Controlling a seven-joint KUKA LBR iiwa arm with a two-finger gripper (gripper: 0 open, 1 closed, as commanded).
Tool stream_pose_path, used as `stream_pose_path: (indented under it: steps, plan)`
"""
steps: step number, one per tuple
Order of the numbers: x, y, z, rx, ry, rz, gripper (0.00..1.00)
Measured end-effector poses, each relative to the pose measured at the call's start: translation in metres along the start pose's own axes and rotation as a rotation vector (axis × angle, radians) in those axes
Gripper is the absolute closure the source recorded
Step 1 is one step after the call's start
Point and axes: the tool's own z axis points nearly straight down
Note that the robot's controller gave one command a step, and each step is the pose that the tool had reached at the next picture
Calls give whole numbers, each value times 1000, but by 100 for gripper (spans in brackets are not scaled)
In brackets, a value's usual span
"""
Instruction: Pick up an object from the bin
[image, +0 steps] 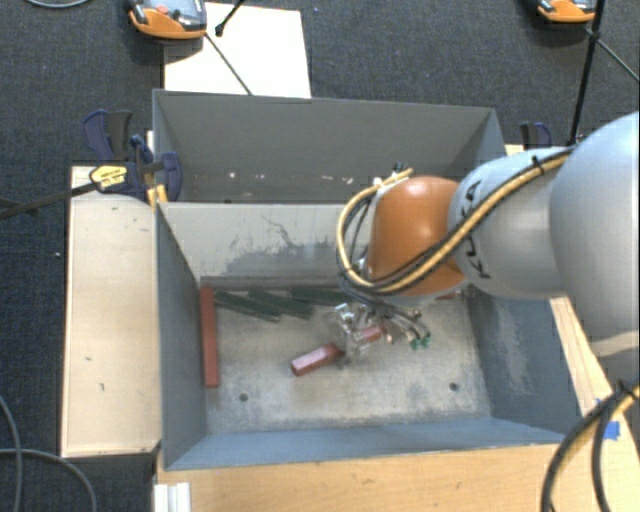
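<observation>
My gripper (352, 338) hangs low over the middle of the bin floor, just below the orange cover. A short reddish-brown block (314, 359) lies slanted on the floor, and its right end reaches up to the gripper's fingertips. Whether the fingertips are round it I cannot make out. Dark green flat sticks (262, 302) lie along the back wall, left of the gripper. A small green piece (421, 341) sits just right of the gripper.
A long red-brown bar (209, 338) lies along the bin's left wall. The arm and its orange cover with cables hang over the bin's right back part and hide the floor there. Bare floor lies in front of the gripper.
</observation>
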Motion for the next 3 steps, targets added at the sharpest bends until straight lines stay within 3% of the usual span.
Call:
stream_pose_path:
  steps: [2,3]
  plan:
    - [1,0,-3,-1,3,-1,100]
    - [3,1,-20,-3,11,-1,100]
